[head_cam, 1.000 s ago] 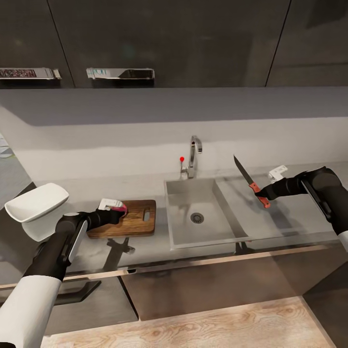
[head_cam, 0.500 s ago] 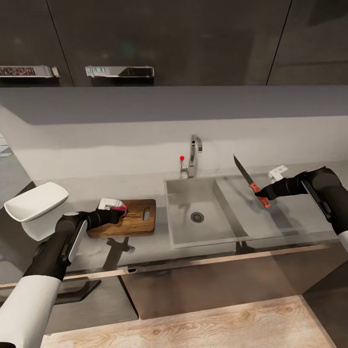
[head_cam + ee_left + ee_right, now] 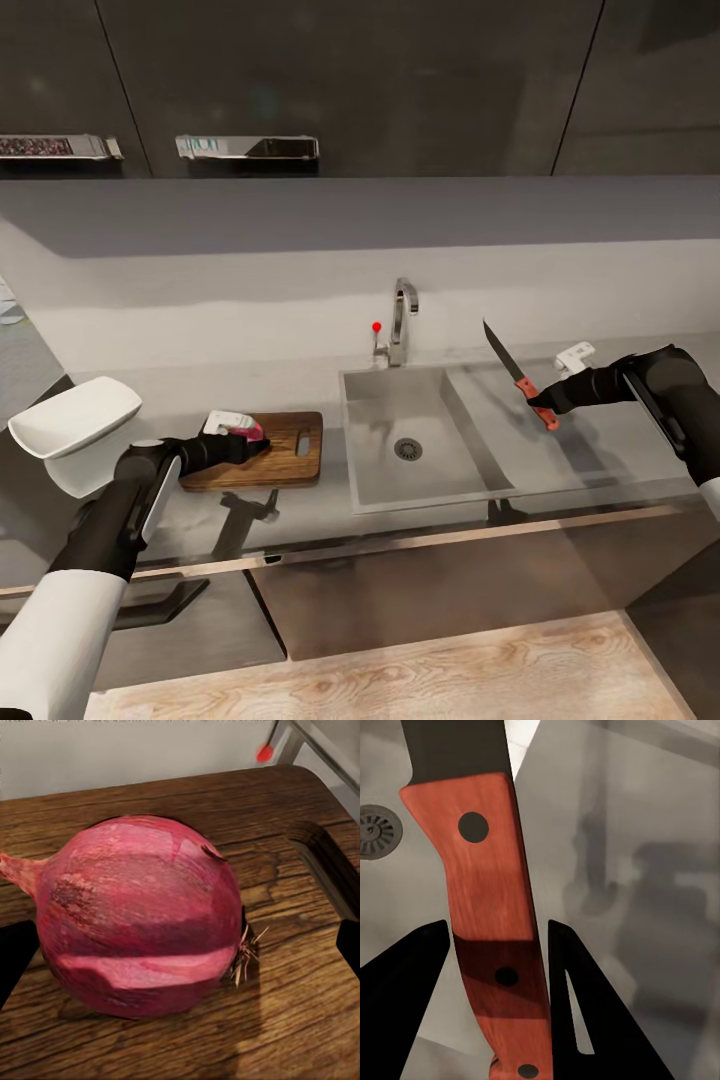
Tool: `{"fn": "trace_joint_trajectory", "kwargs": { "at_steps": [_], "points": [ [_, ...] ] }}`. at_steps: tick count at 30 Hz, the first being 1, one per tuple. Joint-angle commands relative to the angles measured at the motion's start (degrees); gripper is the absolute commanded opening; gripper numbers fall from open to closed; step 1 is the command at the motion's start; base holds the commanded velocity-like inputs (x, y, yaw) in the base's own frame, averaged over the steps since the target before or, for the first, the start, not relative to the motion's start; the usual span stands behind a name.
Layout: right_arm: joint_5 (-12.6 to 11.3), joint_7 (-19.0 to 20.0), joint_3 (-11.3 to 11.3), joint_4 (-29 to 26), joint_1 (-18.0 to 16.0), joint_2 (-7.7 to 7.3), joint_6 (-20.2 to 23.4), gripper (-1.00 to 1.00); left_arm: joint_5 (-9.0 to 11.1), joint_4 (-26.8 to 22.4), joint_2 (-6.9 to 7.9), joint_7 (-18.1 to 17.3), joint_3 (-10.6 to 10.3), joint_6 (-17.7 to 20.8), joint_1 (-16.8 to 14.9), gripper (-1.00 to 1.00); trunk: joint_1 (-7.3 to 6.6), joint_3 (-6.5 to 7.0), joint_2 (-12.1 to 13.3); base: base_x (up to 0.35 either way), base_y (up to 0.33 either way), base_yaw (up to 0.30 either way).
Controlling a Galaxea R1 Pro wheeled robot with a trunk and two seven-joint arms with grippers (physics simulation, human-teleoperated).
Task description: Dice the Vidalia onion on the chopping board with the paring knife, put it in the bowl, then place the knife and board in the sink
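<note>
Left wrist view: round, smooth onion (image 3: pixel 142 915) between spread left gripper (image 3: pixel 180 945) fingers on chopping board (image 3: pixel 300 982); likely rolls, pinch its widest middle.

Right gripper (image 3: pixel 548 403) clamps paring knife (image 3: pixel 515 375) handle.

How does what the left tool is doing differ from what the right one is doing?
The left tool sits low at the chopping board, its fingers either side of the onion resting there; the right tool hangs in the air above the sink's drainboard. The left fingers look apart from the onion, while the right is clamped on the knife, blade pointing up. Both reach inward from black arms.
</note>
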Motion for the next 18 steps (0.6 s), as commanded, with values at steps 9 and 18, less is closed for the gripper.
{"fn": "trace_joint_trajectory", "kwargs": {
  "at_steps": [9, 18],
  "points": [
    [0.6, 0.5, 0.1, -0.1, -0.1, -0.04, 0.1, -1.0, 0.0, -0.8, 0.09, -0.2, 0.1, 0.4, 0.0, 1.0, 0.01, 0.53, -0.1, 0.0, 0.0, 0.0],
    [0.6, 0.5, 0.1, -0.1, -0.1, -0.04, 0.0, -1.0, 0.0, -0.8, 0.17, -0.2, 0.2, 0.4, 0.0, 1.0, 0.01, 1.36, -0.1, 0.0, 0.0, 0.0]
  ]
}}
